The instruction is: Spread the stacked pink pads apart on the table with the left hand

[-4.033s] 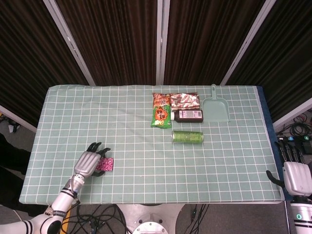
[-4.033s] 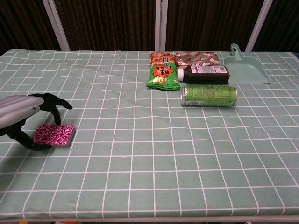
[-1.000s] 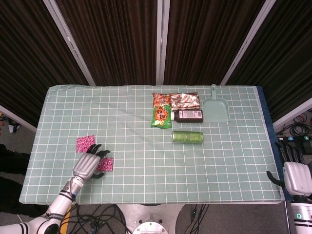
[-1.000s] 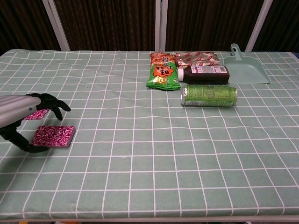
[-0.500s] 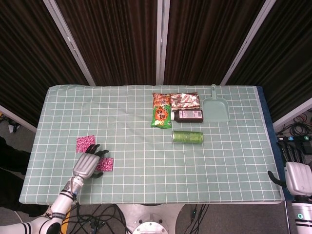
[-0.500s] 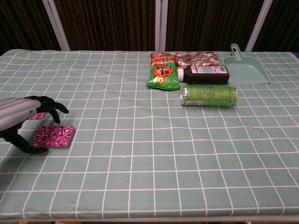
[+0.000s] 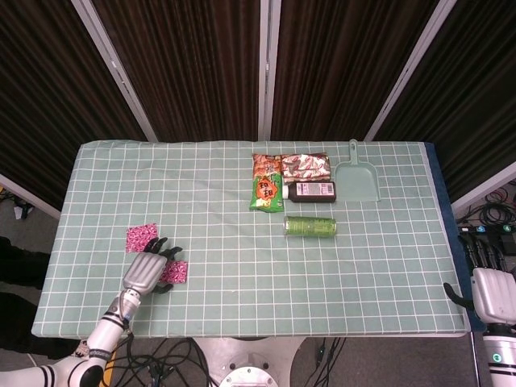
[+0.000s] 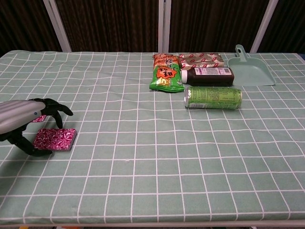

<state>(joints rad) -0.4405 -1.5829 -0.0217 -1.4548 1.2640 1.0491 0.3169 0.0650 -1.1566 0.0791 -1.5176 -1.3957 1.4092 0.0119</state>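
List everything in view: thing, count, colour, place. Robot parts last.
pink pads: 2, pink patterned; near left part of the table, one farther back, one nearer under the left hand
snack bags: 2, orange-green and red-silver; far centre, side by side
bottle: 1, dark brown, lying down; in front of the red-silver bag
can: 1, green, lying down; nearer than the bottle
dustpan: 1, pale green; right of the bags
table: 1, green grid cloth
left hand: 1, silver and black; over the nearer pad
right hand: 1, silver; off the table's right edge

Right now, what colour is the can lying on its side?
Green. The can shows best in the chest view, lying in front of the dark bottle.
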